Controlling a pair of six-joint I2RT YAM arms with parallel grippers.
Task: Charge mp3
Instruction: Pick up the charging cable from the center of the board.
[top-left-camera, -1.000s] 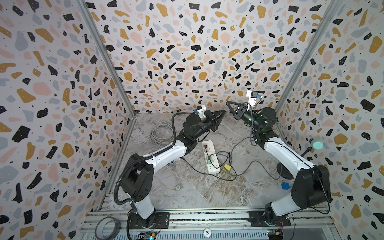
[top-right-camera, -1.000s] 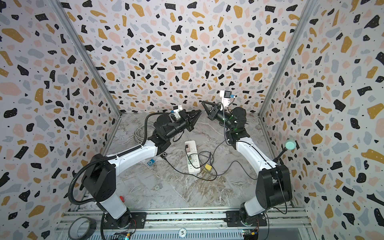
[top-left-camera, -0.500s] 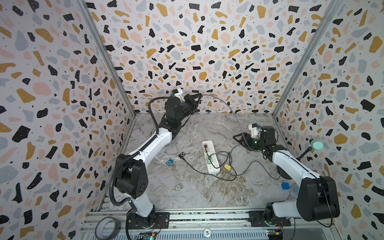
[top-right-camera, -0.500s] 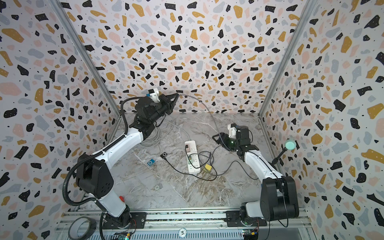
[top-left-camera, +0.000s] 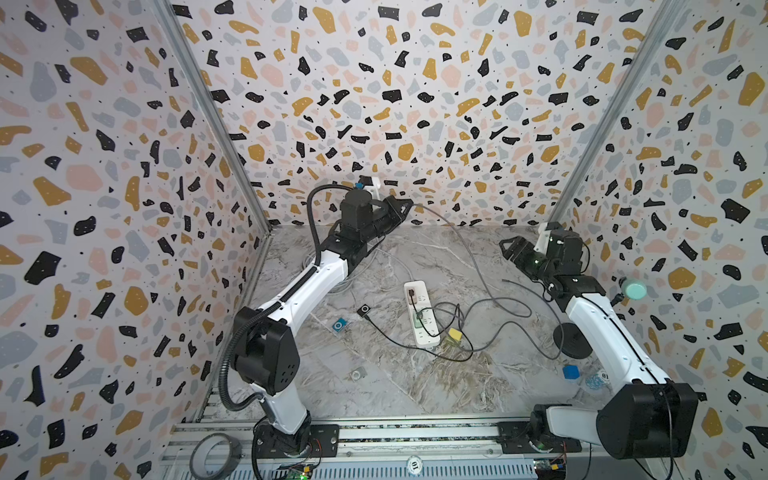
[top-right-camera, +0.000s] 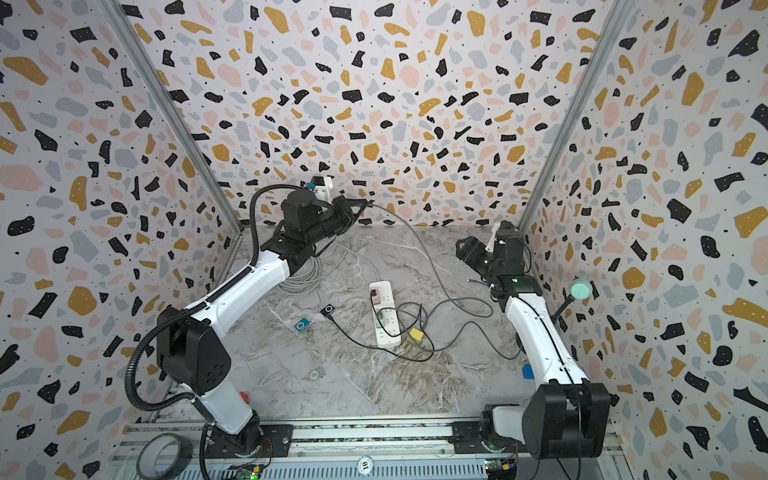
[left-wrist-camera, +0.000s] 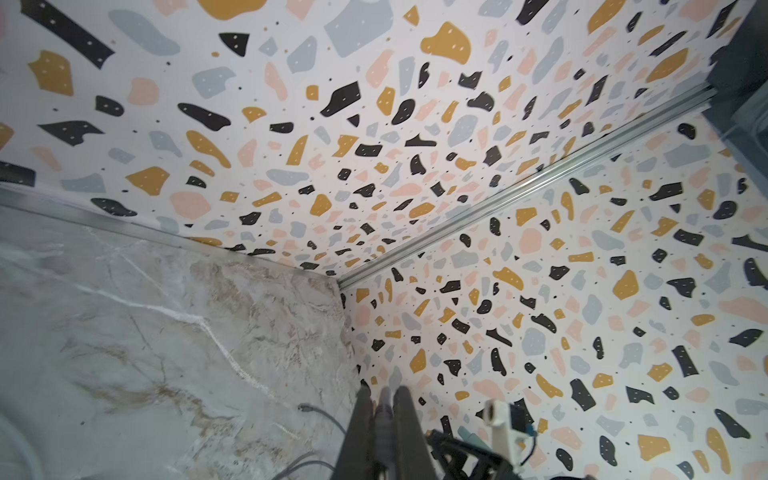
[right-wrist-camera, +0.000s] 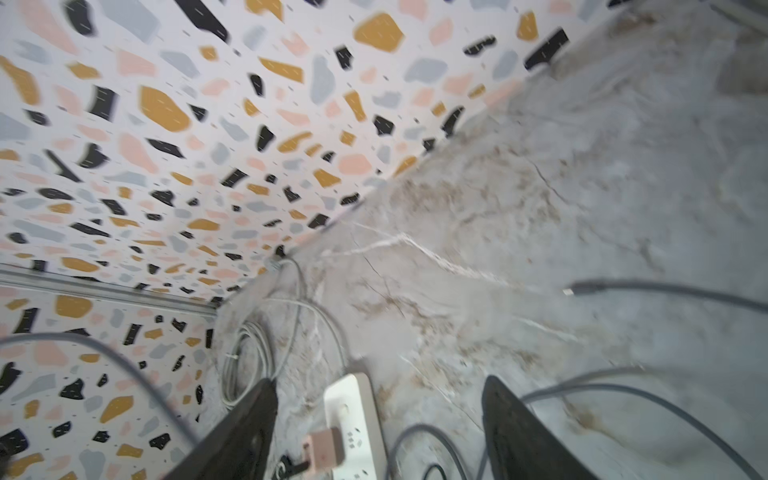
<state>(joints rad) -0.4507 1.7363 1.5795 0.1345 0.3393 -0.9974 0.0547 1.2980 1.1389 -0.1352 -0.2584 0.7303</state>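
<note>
**A:** Where is the player?

**B:** The blue mp3 player (top-left-camera: 340, 325) lies flat on the marble table (top-left-camera: 374, 399). A black mp3 player (top-left-camera: 364, 310) sits just beside it, with a black cable leading off it.

**A:** And the left gripper?

**B:** The left gripper (top-left-camera: 409, 203) is raised by the back wall, well apart from both players. Its jaws are pinched tight on a grey cable (top-left-camera: 469, 253).

**A:** Further right?

**B:** A white power strip (top-left-camera: 422, 328) lies mid-table. A loose cable end (right-wrist-camera: 582, 287) rests on the marble near the right gripper (top-left-camera: 509, 248). That gripper's jaws are spread wide and hold nothing, and it is far from the players.
</note>
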